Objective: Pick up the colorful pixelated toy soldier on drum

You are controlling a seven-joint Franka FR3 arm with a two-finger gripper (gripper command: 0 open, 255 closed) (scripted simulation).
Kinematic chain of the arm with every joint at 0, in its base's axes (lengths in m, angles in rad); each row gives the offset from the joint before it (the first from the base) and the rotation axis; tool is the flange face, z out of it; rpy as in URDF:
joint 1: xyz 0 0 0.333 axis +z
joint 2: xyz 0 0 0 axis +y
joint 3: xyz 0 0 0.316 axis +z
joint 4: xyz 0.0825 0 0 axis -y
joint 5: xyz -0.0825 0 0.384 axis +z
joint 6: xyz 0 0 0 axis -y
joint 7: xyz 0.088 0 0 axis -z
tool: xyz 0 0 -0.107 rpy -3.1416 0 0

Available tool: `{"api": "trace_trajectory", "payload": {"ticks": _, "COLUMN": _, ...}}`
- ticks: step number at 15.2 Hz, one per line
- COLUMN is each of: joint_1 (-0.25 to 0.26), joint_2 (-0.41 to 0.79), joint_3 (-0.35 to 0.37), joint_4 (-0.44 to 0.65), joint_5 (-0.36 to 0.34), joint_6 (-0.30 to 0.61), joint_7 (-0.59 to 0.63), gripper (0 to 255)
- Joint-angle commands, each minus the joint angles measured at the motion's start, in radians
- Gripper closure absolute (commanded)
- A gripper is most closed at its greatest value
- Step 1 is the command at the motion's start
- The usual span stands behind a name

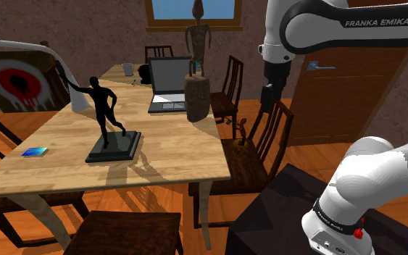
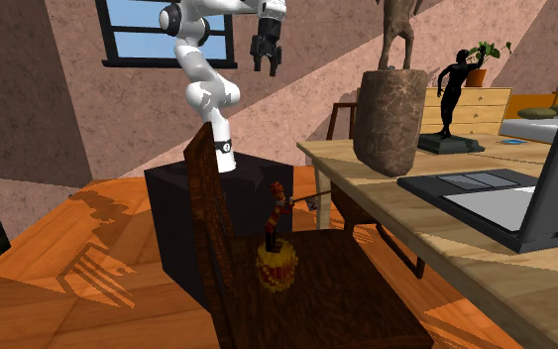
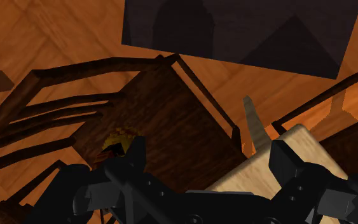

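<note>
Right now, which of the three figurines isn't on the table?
The small toy soldier on a yellow drum, standing on the chair seat. The black statue and the tall carved figure stand on the tabletop.

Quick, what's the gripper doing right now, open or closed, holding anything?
Gripper: open, holding nothing; it hangs well above the toy soldier standing on the chair seat.

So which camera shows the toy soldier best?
The second exterior view: the toy soldier stands whole on its yellow drum on the chair seat. The shoulder view shows it small, beside the table; the wrist view catches part of it from above.
</note>
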State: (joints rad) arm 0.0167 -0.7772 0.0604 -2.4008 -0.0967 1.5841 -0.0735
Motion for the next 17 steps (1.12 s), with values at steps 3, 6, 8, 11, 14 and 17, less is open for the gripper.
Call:
{"api": "trace_trajectory", "payload": {"ticks": 3, "joint_1": -0.007, "joint_2": 0.03, "joint_3": -0.037, "joint_4": -0.023, "joint_5": -0.019, "joint_6": 0.067, "joint_7": -0.043, "gripper": 0}}
{"api": "trace_trajectory", "payload": {"ticks": 6, "joint_1": -0.017, "joint_2": 0.088, "joint_3": -0.091, "joint_4": -0.046, "joint_5": -0.044, "joint_6": 0.168, "joint_7": -0.108, "gripper": 0}}
{"api": "trace_trajectory", "payload": {"ticks": 8, "joint_1": -0.022, "joint_2": 0.136, "joint_3": -0.127, "joint_4": -0.054, "joint_5": -0.057, "joint_6": 0.235, "joint_7": -0.151, "gripper": 0}}
{"api": "trace_trajectory", "payload": {"ticks": 11, "joint_1": -0.029, "joint_2": 0.218, "joint_3": -0.179, "joint_4": -0.052, "joint_5": -0.069, "joint_6": 0.335, "joint_7": -0.216, "gripper": 0}}
{"api": "trace_trajectory", "payload": {"ticks": 14, "joint_1": -0.03, "joint_2": 0.313, "joint_3": -0.229, "joint_4": -0.035, "joint_5": -0.069, "joint_6": 0.43, "joint_7": -0.284, "gripper": 0}}
{"api": "trace_trajectory", "payload": {"ticks": 17, "joint_1": -0.028, "joint_2": 0.417, "joint_3": -0.278, "joint_4": -0.004, "joint_5": -0.055, "joint_6": 0.519, "joint_7": -0.357, "gripper": 0}}
